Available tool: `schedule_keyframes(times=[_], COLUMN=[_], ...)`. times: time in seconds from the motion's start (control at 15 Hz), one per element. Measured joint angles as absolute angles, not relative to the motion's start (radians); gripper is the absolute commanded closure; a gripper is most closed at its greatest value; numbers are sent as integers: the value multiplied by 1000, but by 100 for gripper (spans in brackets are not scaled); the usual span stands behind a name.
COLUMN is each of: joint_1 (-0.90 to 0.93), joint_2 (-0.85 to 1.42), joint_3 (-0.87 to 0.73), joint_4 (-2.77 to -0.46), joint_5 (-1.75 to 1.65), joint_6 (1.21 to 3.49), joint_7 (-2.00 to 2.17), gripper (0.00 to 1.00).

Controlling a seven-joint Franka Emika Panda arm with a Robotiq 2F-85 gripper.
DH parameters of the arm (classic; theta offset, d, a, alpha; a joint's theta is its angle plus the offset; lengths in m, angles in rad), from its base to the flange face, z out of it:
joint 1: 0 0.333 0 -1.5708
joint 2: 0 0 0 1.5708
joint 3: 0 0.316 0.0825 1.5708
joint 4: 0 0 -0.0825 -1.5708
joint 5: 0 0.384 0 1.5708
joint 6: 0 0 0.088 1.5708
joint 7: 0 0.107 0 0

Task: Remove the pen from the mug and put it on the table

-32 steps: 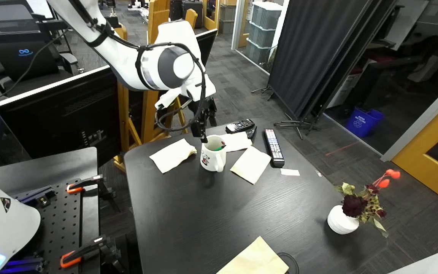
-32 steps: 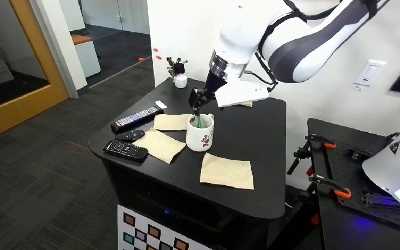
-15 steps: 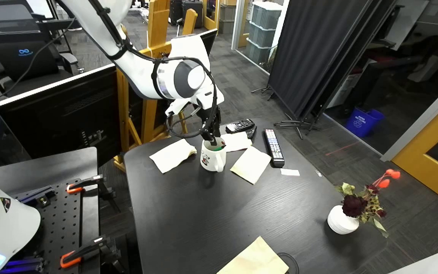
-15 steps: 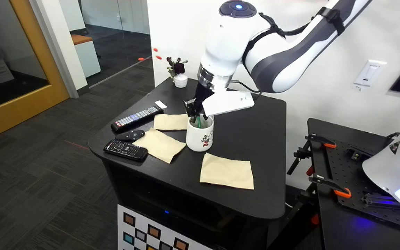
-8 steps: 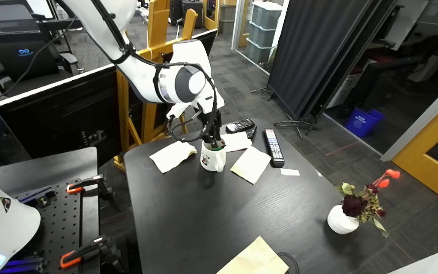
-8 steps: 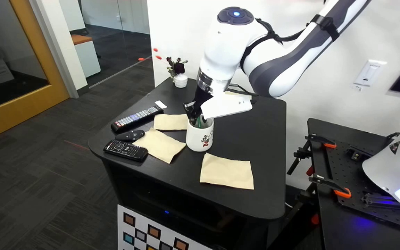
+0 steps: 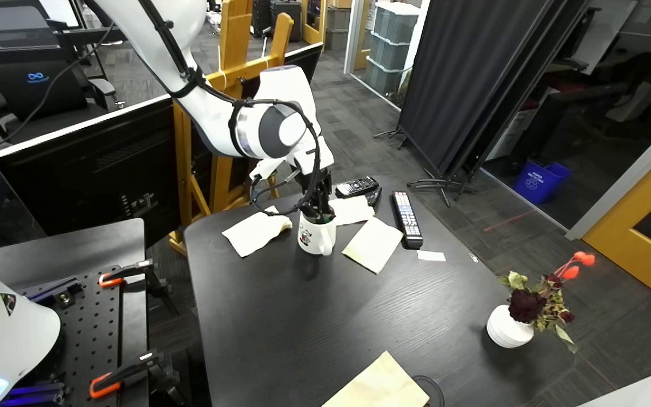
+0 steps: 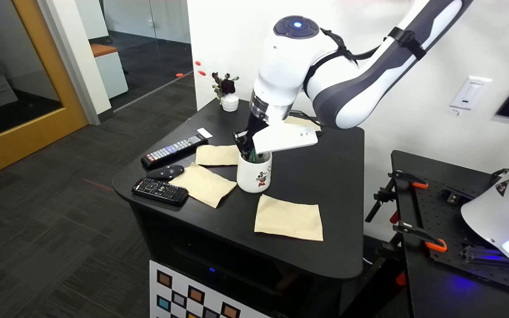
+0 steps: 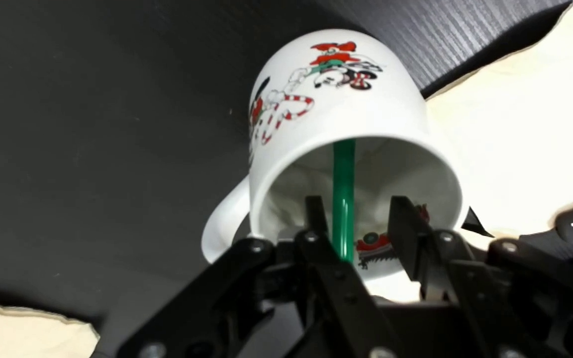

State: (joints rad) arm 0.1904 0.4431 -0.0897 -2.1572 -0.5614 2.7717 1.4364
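Observation:
The cream-white mug (image 9: pixel 336 117) with cartoon figures stands upright on the black table (image 7: pixel 280 316), seen in both exterior views. Inside it leans the green pen (image 9: pixel 343 199), its upper end rising between my fingers in the wrist view. My gripper (image 9: pixel 358 214) points down into the mug's mouth, jaws partly apart on either side of the pen. The pen stands close to the left finger, while a clear gap separates it from the right one. Whether the left finger touches it I cannot tell. In an exterior view the arm hides much of the mug's opening (image 8: pixel 254 174).
Several pale paper sheets (image 8: pixel 289 218) lie around the mug. A long remote (image 7: pixel 407 220), a shorter remote (image 8: pixel 161 191) and a small dark controller (image 8: pixel 165 172) sit near the table's edge. A white pot with red flowers (image 7: pixel 509 327) is farther off.
From above the mug's rim, my gripper has come over the opening and sunk down around the pen. Its jaws have drawn somewhat closer together. The mug has stayed in place.

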Motion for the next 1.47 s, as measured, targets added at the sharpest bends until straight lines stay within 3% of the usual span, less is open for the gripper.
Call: schedule_keyframes(times=[0.07,0.27,1.47], joint_1=[201,224,371], joint_2=[446,453,408], joint_3=[-99,-121,-243], joint_4=[-2157,-2156,-2156], joint_5=[-556,-540,-566], joint_6=[2773,2774,2774], joint_7=[1436,1436,1475], gripper=[87,100,97])
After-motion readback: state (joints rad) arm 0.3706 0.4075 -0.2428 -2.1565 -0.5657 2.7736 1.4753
